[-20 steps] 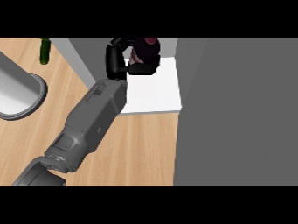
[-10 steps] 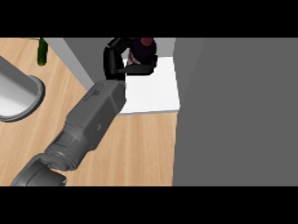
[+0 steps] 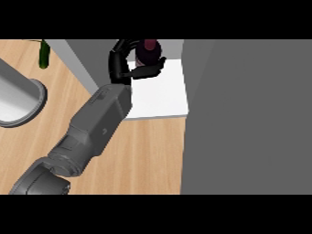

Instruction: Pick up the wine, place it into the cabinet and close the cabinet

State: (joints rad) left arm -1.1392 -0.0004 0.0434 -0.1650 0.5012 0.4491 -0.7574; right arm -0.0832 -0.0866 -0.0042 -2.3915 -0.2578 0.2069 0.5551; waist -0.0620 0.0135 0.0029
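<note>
the wine [image 3: 147, 51] sat at the top of the view, over the white cabinet floor [image 3: 159, 93], with the left hand [image 3: 130, 64] curled round it. the grey cabinet door [image 3: 256, 116] stood just right. a green item [image 3: 43, 55] lay on the wooden counter [image 3: 148, 153], far left.

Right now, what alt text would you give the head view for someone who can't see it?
A black left hand curls round a dark wine bottle over the cabinet's white shelf. The grey cabinet door fills the right; a wooden counter lies below.
</note>
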